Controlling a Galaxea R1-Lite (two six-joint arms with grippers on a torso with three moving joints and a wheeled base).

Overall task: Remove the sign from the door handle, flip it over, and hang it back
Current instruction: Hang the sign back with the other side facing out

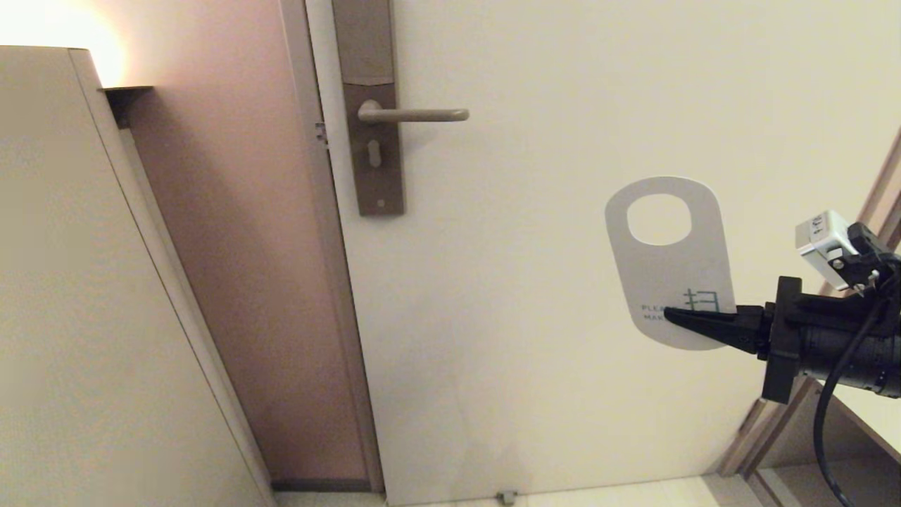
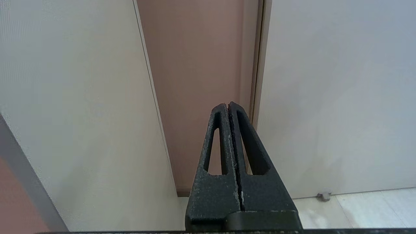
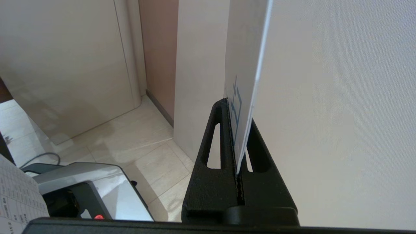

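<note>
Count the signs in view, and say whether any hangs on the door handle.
1. The sign is held at its lower end by the right gripper, out in front of the door, below and right of the handle. None hangs on the handle, which is bare.

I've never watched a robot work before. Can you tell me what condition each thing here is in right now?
sign: off the handle, white side showing, held upright by its lower end.
door handle: level, nothing hanging on it.
right gripper: shut on the sign, below and right of the handle.
left gripper: shut, empty, well back from the door's edge.
door: closed.
</note>
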